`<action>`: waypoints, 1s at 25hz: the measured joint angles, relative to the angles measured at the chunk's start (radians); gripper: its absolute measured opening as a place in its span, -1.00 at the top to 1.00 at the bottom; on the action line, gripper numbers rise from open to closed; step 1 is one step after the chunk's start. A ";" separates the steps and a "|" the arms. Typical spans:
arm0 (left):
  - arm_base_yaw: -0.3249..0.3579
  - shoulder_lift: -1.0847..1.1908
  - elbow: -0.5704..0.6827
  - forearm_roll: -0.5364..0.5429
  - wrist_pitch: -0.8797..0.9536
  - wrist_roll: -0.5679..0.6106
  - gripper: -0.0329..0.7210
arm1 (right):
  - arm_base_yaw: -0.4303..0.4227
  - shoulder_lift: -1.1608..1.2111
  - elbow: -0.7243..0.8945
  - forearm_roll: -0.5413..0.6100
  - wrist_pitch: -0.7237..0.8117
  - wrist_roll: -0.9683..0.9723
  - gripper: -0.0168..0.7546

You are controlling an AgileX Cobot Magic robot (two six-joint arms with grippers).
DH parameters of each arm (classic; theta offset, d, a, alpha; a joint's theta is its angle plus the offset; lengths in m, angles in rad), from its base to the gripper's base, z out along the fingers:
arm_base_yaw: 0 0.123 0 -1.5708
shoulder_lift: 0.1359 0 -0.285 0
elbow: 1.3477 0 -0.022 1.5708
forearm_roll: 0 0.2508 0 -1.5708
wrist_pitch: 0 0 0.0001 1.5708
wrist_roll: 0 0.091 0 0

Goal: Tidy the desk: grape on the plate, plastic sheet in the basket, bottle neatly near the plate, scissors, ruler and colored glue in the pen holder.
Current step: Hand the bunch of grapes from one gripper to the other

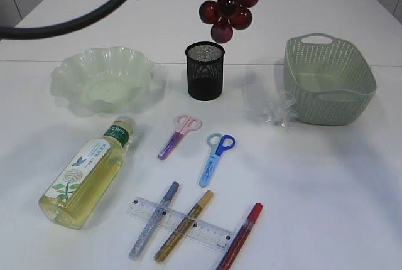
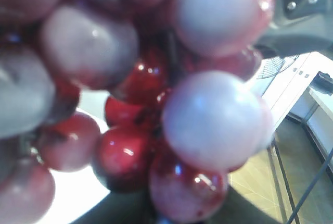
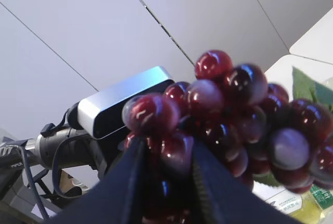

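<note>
- I hold the grape [image 1: 229,0] bunch high at the far middle, above the pen holder [image 1: 205,70]. My right pincer [image 3: 164,182] is opening around its berries.
- My left pincer is hidden behind berries; I cannot tell whether it grips.
- If both arms hold and pull apart, berries could tear off.
- A loose berry would likely fall into the pen holder.
- The plate [image 1: 100,80] lies far left; a swing there could shake my hold.

The pen holder [image 1: 205,70] stands between the plate [image 1: 102,79] and the basket [image 1: 328,80].
</note>
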 joint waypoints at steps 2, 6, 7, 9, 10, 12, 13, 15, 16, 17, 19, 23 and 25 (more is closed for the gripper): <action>0.000 0.000 0.000 0.000 0.002 0.000 0.72 | 0.000 0.000 -0.002 0.000 -0.006 0.000 0.33; 0.000 0.000 0.000 -0.001 0.004 0.000 0.72 | 0.000 0.000 -0.004 -0.002 -0.023 -0.002 0.18; 0.000 0.000 0.000 -0.001 0.004 0.000 0.72 | 0.000 0.000 -0.004 -0.002 -0.026 -0.002 0.16; 0.000 0.000 0.000 -0.001 0.004 0.000 0.72 | 0.000 0.002 -0.005 -0.002 -0.030 -0.002 0.09; 0.000 0.000 0.000 -0.001 0.004 0.000 0.73 | 0.000 0.004 -0.006 -0.002 -0.030 -0.003 0.06; 0.000 0.001 0.000 -0.001 0.004 0.000 0.73 | 0.000 0.013 -0.008 -0.002 -0.032 -0.003 -0.05; 0.000 0.001 0.000 -0.001 0.004 0.000 0.73 | 0.000 0.018 -0.008 -0.002 -0.032 -0.003 -0.10; 0.000 0.001 0.000 -0.001 0.004 0.000 0.73 | 0.000 0.027 -0.008 -0.004 -0.032 -0.003 -0.18; 0.000 0.001 0.000 -0.001 0.004 0.000 0.73 | 0.000 0.029 -0.008 -0.004 -0.034 -0.003 -0.20; 0.000 0.001 0.000 0.004 0.004 0.000 0.73 | 0.000 0.033 -0.008 -0.004 -0.038 -0.003 -0.21; 0.006 0.001 0.000 0.023 0.004 0.000 0.73 | 0.000 0.040 -0.008 -0.004 -0.047 -0.003 -0.22; 0.028 0.001 0.000 0.097 -0.008 -0.042 0.73 | 0.000 0.052 -0.008 -0.002 -0.061 -0.003 -0.23; 0.037 0.001 0.000 0.152 -0.012 -0.075 0.73 | 0.000 0.061 -0.008 0.003 -0.063 -0.003 -0.23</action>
